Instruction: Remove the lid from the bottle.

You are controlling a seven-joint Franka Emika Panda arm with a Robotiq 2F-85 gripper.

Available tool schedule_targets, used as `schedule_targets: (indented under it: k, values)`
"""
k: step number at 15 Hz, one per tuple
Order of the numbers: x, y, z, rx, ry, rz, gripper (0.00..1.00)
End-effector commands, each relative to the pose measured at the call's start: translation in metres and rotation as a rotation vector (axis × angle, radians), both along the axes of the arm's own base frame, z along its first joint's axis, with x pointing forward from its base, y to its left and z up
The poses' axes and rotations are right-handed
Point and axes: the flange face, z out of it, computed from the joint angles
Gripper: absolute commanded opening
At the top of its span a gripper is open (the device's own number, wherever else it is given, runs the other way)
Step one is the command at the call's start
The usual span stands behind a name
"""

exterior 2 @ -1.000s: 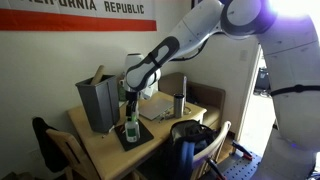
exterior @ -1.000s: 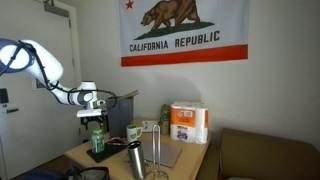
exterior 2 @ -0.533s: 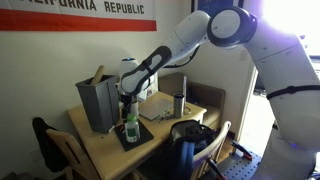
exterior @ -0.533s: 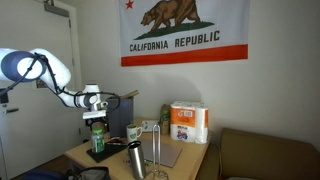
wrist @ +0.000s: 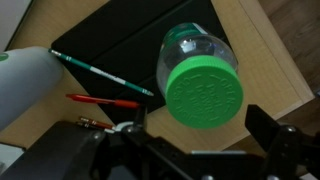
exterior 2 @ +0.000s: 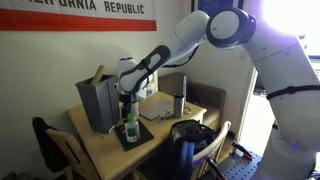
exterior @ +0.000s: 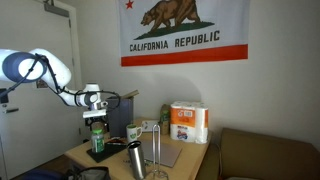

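Bottle (wrist: 188,48) stands upright on a dark mat (wrist: 120,40) on the wooden table (wrist: 285,60), long axis vertical. Wrist camera looks almost straight down that axis, so the lid (wrist: 204,92) shows as a full round disc. It reads green here, ribbed at the rim, and is seated on the neck, not yet off.

Gripper (wrist: 203,138) hangs directly over the bottle, pointing down. Jaws stand wide apart and hold nothing. One finger (wrist: 272,128) shows to the right of the cap, its mate to the left, with daylight on both sides. The cap sits roughly midway between them, a little toward the far side of the finger line in the wrist view.

In an exterior view the gripper (exterior: 95,118) sits right on top of the bottle (exterior: 97,141). Whether the fingertips have reached cap height or hover just above it is too small to tell, and no contact can be confirmed.

Judgement: the approach axis is already lined up with the bottle's axis. The coming move depends on the cap lying between the pads at the right height before they close.

Nearby on the mat, left of the bottle, lie a green pen (wrist: 105,73) and a red pen (wrist: 105,100). A silver flask (exterior: 135,160) stands apart, nearer the table's front edge.
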Motion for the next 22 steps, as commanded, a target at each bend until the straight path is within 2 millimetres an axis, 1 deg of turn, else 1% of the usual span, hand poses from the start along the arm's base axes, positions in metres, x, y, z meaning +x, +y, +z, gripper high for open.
schedule_targets:
  k: [1, 6, 8, 10, 22]
  values:
    - [-0.006, 0.001, 0.015, -0.036, 0.034, 0.013, 1.00]
    - [-0.010, 0.000, 0.028, -0.077, 0.065, 0.011, 1.00]
    - [-0.012, -0.001, 0.030, -0.088, 0.073, 0.010, 1.00]
    - [-0.013, -0.001, 0.030, -0.093, 0.078, 0.009, 1.00]
    - [-0.009, -0.004, 0.016, -0.080, 0.084, 0.002, 1.00]
